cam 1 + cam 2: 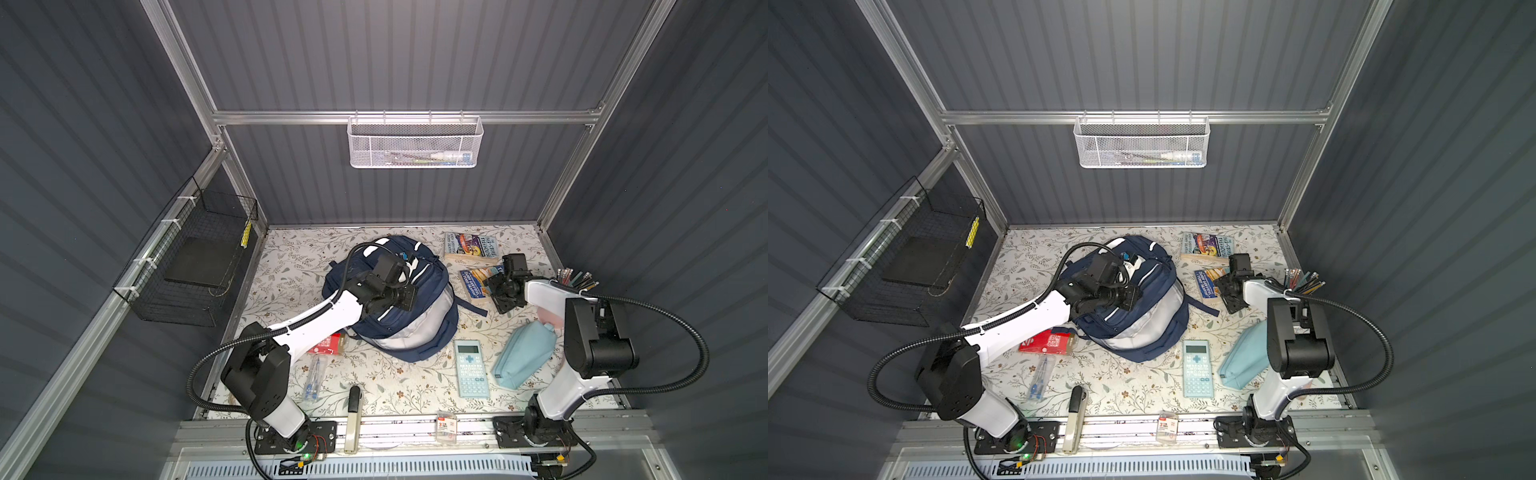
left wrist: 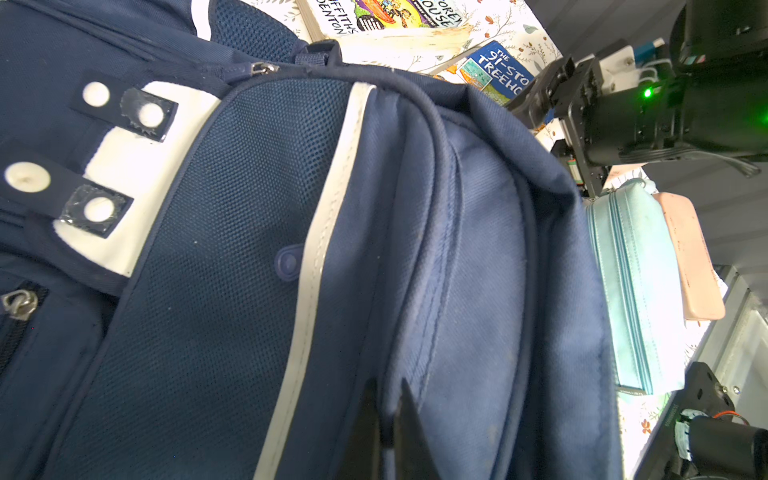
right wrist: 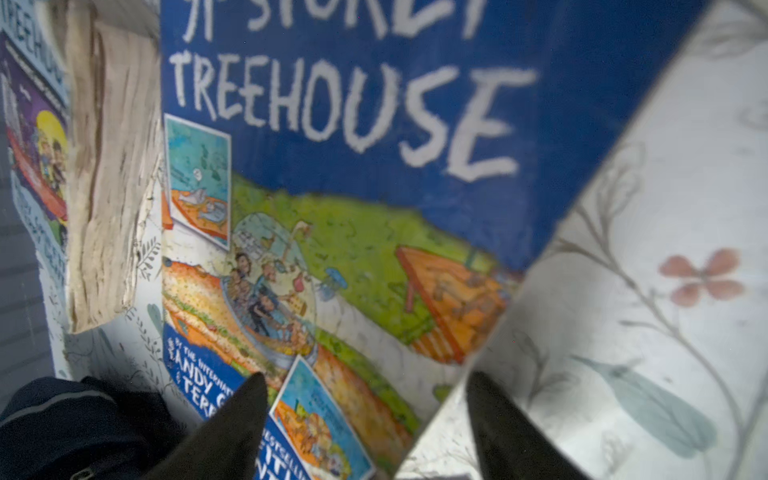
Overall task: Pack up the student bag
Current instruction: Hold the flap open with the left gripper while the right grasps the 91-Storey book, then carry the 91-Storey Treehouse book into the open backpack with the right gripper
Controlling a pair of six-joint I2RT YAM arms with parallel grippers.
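Bag lies mid-table, toward the far side, with pale lining showing on its near-right side. Left claw is closed tight, pinching a fold of the bag's fabric. Right claw, just right of the bag, is partly open astride the blue book's edge: one finger over the cover, one over the table, not clamped.

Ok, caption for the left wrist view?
Left gripper pinches the bag at its rim; books and pencil case lie beyond.
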